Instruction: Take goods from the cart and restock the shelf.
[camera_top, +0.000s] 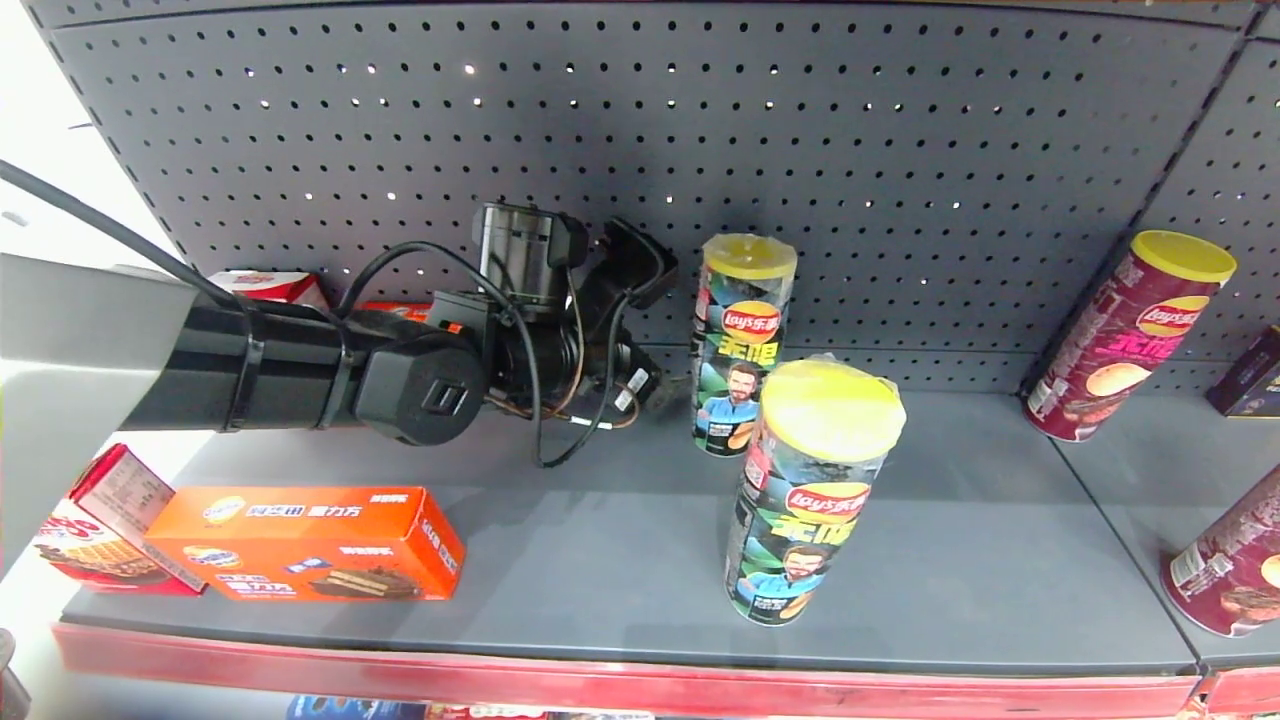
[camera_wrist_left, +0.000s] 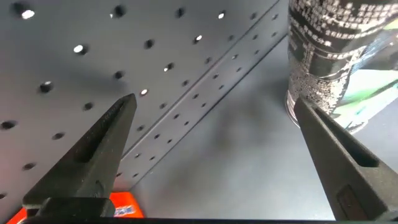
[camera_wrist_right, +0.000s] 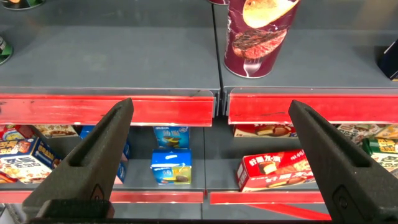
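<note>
Cardboard, likely light and dentable (glossy wrap, perhaps slick), the rear chip can (camera_top: 745, 345) stands on the shelf (camera_top: 600, 560) at three o'clock of the wide-spread left gripper (camera_wrist_left: 213, 104), best gripped mid-body.

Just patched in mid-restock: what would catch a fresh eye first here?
The left claw, open, sits low over the shelf, beside the back green can near the pegboard. The front green can stands upright with its yellow lid, close to the shelf's front edge. An orange box lies flat at the left.
</note>
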